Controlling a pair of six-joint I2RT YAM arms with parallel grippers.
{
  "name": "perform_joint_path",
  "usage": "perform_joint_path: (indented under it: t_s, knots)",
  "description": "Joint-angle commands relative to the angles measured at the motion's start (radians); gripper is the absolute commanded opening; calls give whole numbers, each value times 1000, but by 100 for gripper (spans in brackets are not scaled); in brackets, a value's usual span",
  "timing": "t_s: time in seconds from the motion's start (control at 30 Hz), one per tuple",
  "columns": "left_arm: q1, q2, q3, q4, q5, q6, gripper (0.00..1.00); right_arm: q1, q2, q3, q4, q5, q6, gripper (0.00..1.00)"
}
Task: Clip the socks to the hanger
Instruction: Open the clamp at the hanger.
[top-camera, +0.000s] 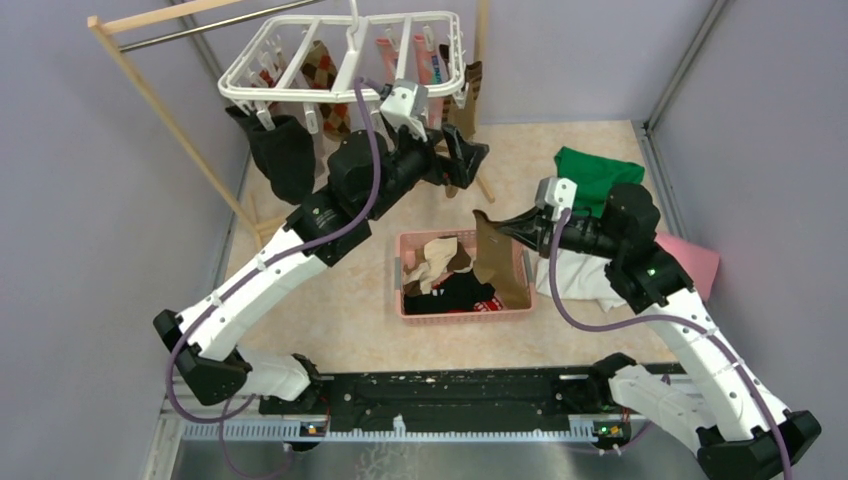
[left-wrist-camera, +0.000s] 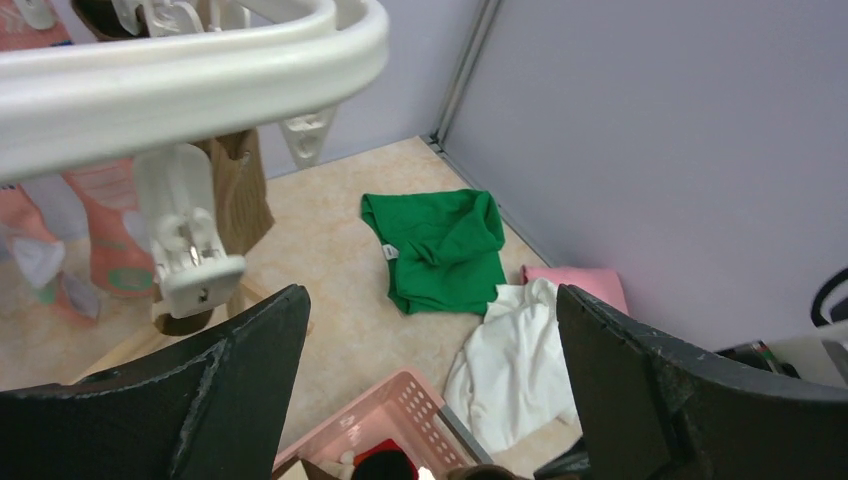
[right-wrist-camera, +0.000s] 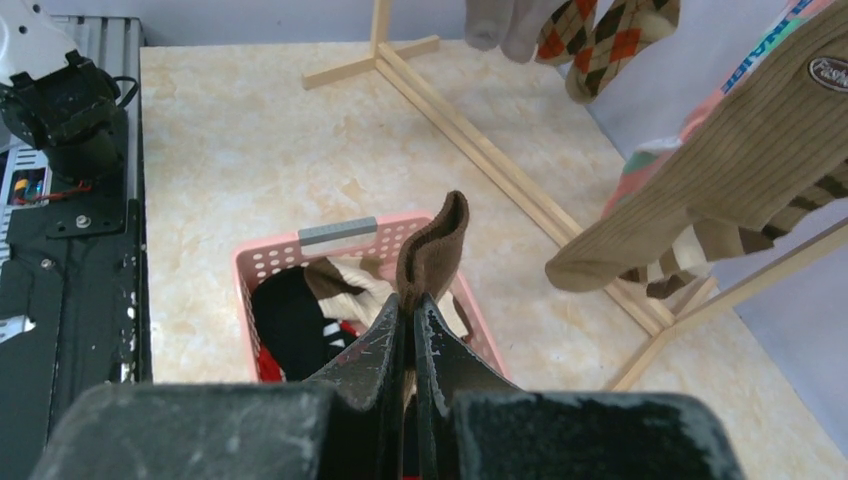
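Note:
The white hanger (top-camera: 340, 62) hangs at the back with several socks clipped to it: a black sock (top-camera: 282, 150), an argyle sock (top-camera: 325, 75) and a pink patterned sock (top-camera: 425, 60). My left gripper (top-camera: 465, 160) stands open just under the hanger's right front corner. In the left wrist view the hanger rim (left-wrist-camera: 180, 70) and an empty clip (left-wrist-camera: 190, 250) sit above its left finger. My right gripper (top-camera: 492, 226) is shut on a plain brown sock (top-camera: 497, 262), which dangles over the pink basket (top-camera: 465, 314). The right wrist view shows that brown sock (right-wrist-camera: 435, 250) pinched between the jaws.
The basket (right-wrist-camera: 280, 258) holds more socks, black and cream-brown among them. A green cloth (top-camera: 595, 175), a white cloth (top-camera: 575, 278) and a pink cloth (top-camera: 692, 262) lie at the right. The wooden rack (top-camera: 165, 115) carries the hanger. Grey walls close in both sides.

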Motion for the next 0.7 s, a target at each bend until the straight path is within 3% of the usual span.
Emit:
perform_joint_path:
  t_s: [0.0,0.3,0.5,0.67]
  knots:
    - [-24,-95,-60,84,54,-1,98,-7,-28,-29,39,-5,-8,0]
    - [-39,-262,-213,141,149,118,98,-8,-40,-71,143,-19,59,0]
    - [-39,-478,-544,304,505,358,99,-7,-29,-103,240,-102,106,0]
    - [-39,-703,-911,516,612,558,99,-7,5,-124,420,-204,191,0]
